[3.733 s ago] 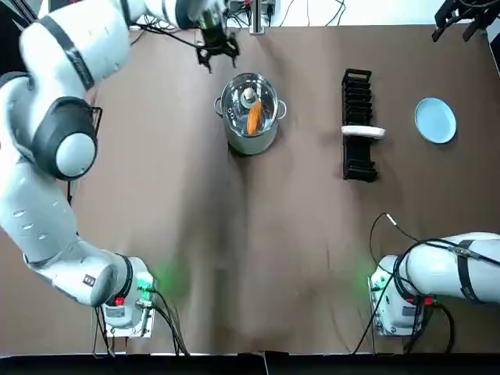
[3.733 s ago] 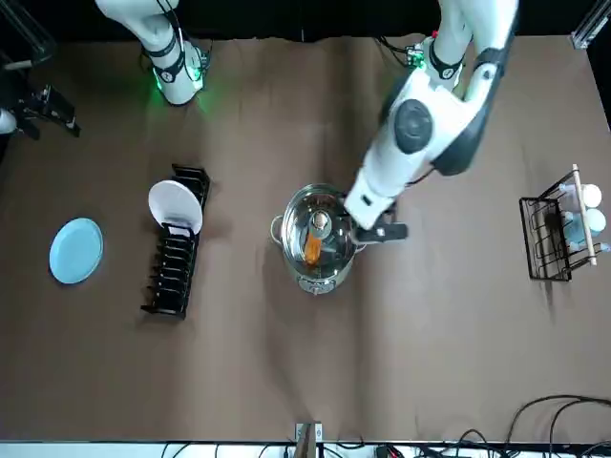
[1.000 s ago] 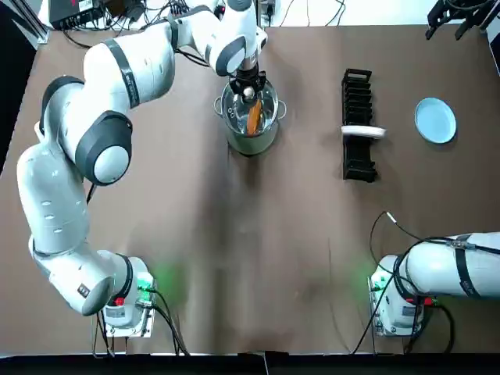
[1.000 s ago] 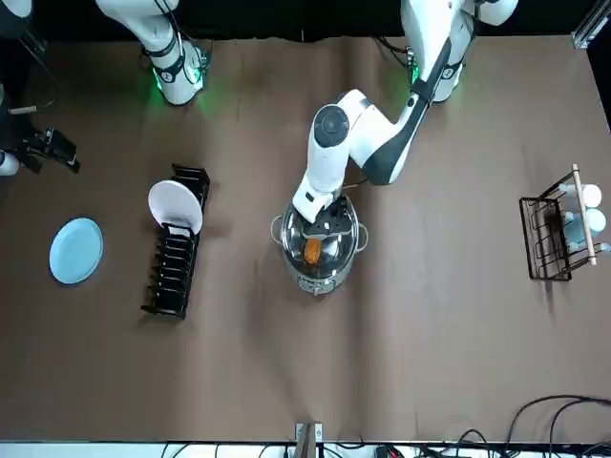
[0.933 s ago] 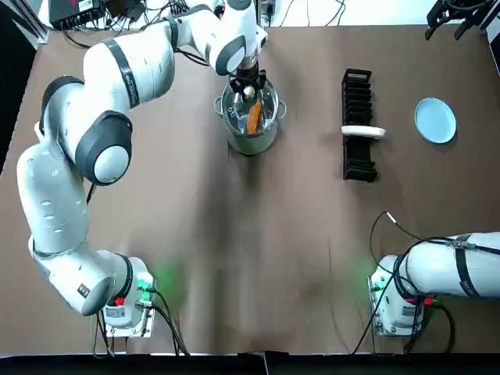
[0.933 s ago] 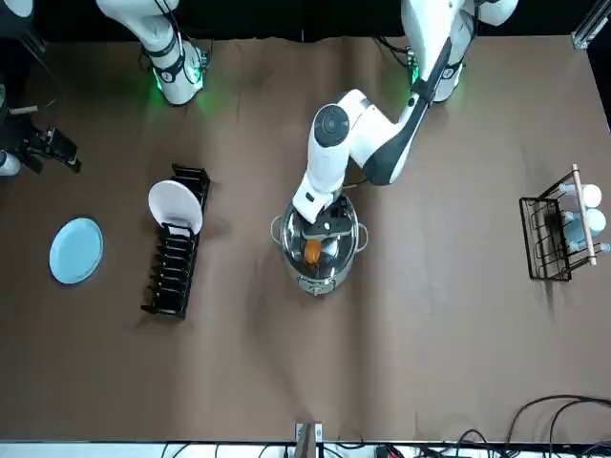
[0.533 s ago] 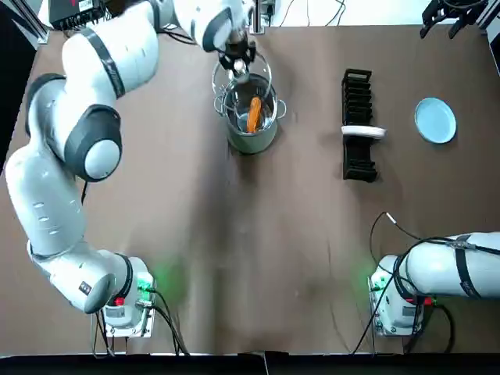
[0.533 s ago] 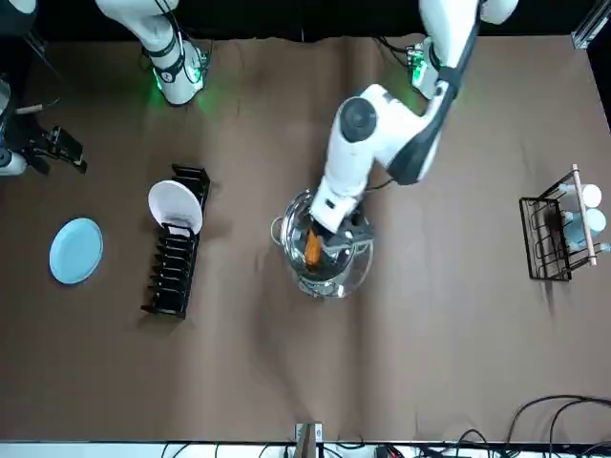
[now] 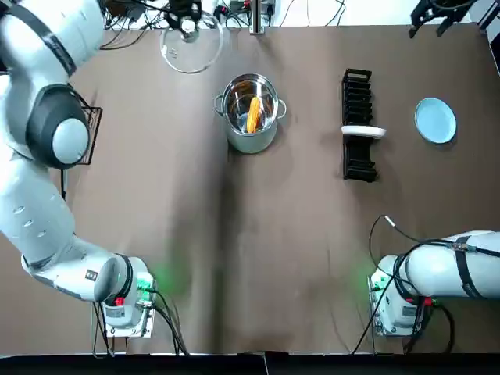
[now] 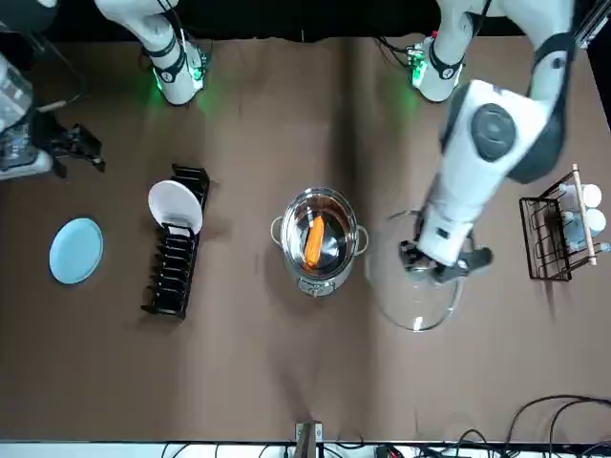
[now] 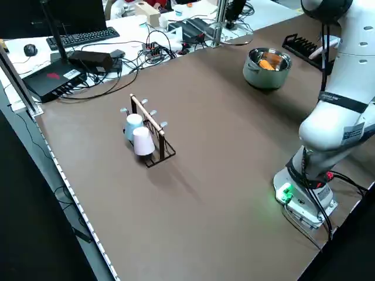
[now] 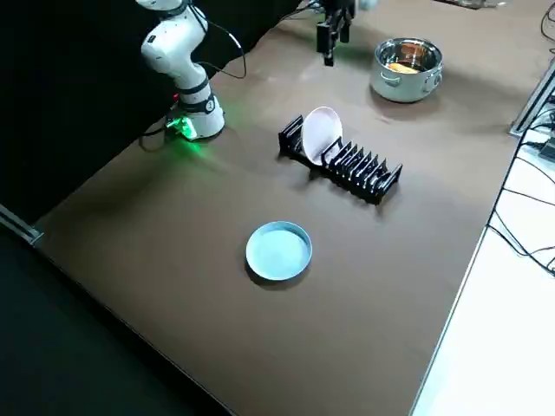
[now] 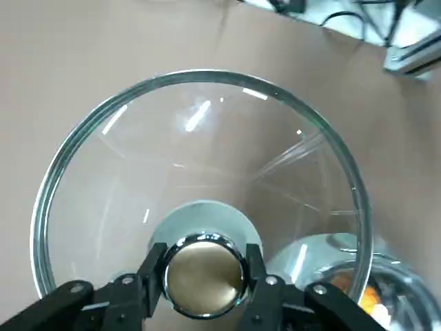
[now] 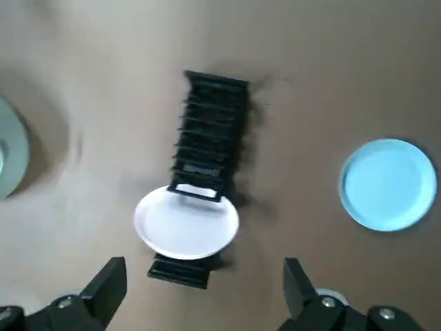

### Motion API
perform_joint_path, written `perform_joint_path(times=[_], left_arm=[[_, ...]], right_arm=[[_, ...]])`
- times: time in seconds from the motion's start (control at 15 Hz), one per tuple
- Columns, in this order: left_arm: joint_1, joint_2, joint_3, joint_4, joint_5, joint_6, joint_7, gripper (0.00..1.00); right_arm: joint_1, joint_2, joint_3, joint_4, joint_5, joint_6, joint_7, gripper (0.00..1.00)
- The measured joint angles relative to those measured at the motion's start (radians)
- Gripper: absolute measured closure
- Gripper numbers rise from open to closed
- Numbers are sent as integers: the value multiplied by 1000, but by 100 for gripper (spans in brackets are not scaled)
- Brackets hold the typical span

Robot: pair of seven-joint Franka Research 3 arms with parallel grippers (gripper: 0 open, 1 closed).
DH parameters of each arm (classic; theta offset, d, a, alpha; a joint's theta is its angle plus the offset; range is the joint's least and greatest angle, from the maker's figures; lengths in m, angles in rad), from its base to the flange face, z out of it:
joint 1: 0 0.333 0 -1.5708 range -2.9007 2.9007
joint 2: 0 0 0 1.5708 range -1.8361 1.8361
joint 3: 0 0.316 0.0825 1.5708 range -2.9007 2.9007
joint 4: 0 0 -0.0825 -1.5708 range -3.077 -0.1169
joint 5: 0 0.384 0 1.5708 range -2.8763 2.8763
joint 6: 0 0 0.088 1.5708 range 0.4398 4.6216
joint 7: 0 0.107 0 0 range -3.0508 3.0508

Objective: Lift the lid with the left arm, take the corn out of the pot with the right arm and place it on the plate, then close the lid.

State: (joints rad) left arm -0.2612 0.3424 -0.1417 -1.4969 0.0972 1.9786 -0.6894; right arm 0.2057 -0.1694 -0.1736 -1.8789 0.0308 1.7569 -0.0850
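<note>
Brown table (image 9: 234,258) takes up pretty much everything, with cables and gear piled along the far edge. Biggest thing on it is the left arm (image 9: 47,117), reaching way out toward that far edge. The left gripper (image 13: 204,276) has its fingers clamped on either side of the shiny knob of the glass lid (image 9: 191,55). So the lid is fully off, held up in the air off to the left of the pot and well clear of it.

The right arm (image 9: 445,269) only shows its base end and gripper in the top view. The right gripper (image 14: 203,276) hangs high over the far right part of the table with its fingers spread wide and nothing between them. It looks down at the rack and the blue plate, and it's well apart from the pot.

Next, the black dish rack (image 9: 357,94) stands right of the pot, with one white plate (image 9: 363,131) upright in a slot. On the left side there's a wire cup rack (image 10: 563,229) with a couple of cups.

The steel pot (image 9: 251,141) sits uncovered near the middle of the far half of the table. The light blue plate (image 9: 435,120) lies flat and bare just beyond the dish rack on the right. Smallest of all is the corn (image 9: 253,114), orange-yellow, lying inside the pot.
</note>
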Motion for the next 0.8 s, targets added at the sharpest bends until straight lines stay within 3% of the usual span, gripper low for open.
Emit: perform_joint_path(times=[0.47,0.6,0.8], left_arm=[[266,-68,-67,-1,-55,-239,428,49],[285,-72,-72,-5,-55,-266,496,49],[292,-72,-73,-12,-55,-268,540,49]], right_arm=[[228,119,7,20,18,30,50,0],[317,237,8,160,84,34,238,0],[421,388,10,284,93,53,431,0]])
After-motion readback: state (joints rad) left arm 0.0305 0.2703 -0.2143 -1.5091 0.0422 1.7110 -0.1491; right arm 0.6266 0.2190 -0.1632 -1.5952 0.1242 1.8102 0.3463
